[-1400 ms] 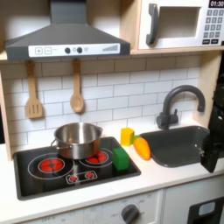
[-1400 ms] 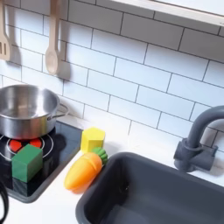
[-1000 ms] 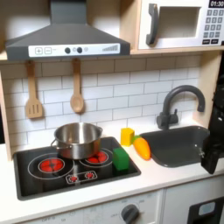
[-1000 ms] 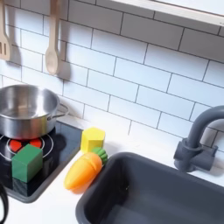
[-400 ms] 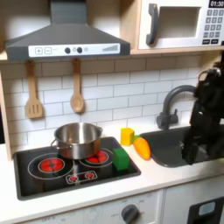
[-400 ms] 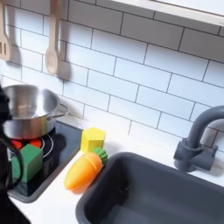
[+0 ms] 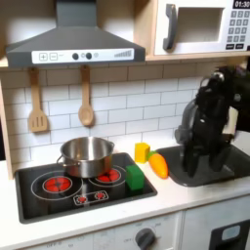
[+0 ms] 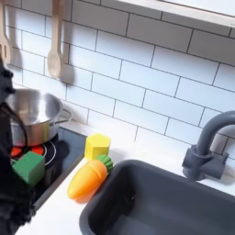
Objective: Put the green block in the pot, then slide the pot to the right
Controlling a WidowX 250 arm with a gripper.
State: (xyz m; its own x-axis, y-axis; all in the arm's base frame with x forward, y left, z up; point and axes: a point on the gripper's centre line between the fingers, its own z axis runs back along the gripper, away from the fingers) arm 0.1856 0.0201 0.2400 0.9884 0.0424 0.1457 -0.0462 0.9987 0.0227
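The green block [image 7: 135, 177] lies on the black stovetop [image 7: 59, 198], at its right end in the first exterior view, just in front of the silver pot [image 7: 86, 154]. Both also show in the second exterior view: the green block [image 8: 29, 168] and, behind it, the pot [image 8: 33, 114]. My black arm hangs blurred over the sink, with the gripper [image 7: 189, 167] at its lower end, to the right of the block and apart from it. Its jaws are too blurred to read. In the second exterior view the arm [image 8: 7, 179] is a dark shape at the left edge.
A yellow block [image 7: 142, 151] and an orange carrot-like piece [image 7: 157, 165] lie between the stovetop and the sink [image 7: 220, 166]. A grey faucet [image 8: 206, 145] stands behind the sink. Wooden utensils [image 7: 86, 109] hang on the tiled wall.
My arm has swung in from the first exterior view's right edge to above the sink, and entered the second exterior view's left. The block, pot and other pieces have not moved.
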